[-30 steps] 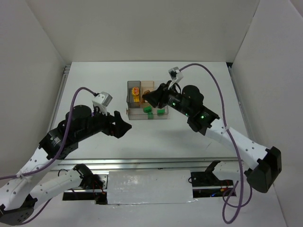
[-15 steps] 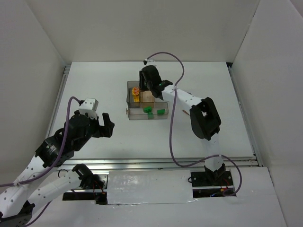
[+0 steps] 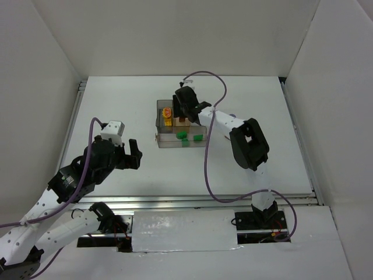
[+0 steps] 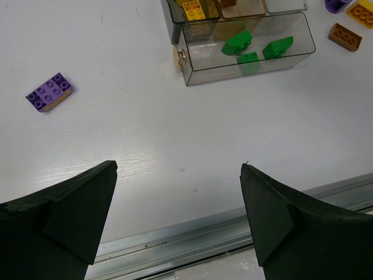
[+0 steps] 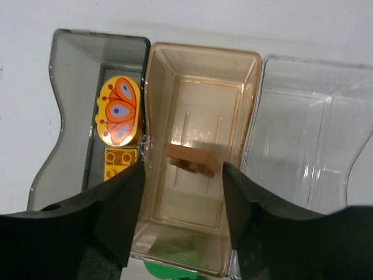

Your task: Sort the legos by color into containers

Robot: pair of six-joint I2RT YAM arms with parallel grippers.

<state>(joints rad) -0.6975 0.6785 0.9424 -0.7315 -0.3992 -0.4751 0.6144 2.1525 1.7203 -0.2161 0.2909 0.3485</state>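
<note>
Black left gripper (image 4: 178,168): fingers spread wide with only bare table (image 4: 145,134) between them. It hangs over the near side of the table, short of the tray.
Purple brick (image 4: 49,92): flat on the table, studs up, left of the tray and well apart from it.
Tray (image 3: 168,142): clear plastic, with the long compartment on its near side and three small ones behind.
Long compartment (image 4: 201,74): three green pieces (image 4: 237,42) inside, close together.
Grey compartment (image 5: 76,76): left of the three. It holds a yellow brick (image 5: 119,162) touching an oval butterfly piece (image 5: 119,111).
Tan compartment (image 5: 201,76): middle one. An orange-brown brick (image 5: 189,159) is inside; cannot tell if it rests on the floor.
Right gripper (image 5: 182,168): points down at a slant over the tan compartment, fingers apart and not clamping the brick.
Clear compartment (image 5: 309,134): right of the tan one, sharing a wall with it.
Loose brown brick (image 4: 345,36): on the table just right of the tray. A purple piece (image 4: 335,4) and a yellow piece (image 4: 364,11) lie beyond it, cut off by the frame edge.
</note>
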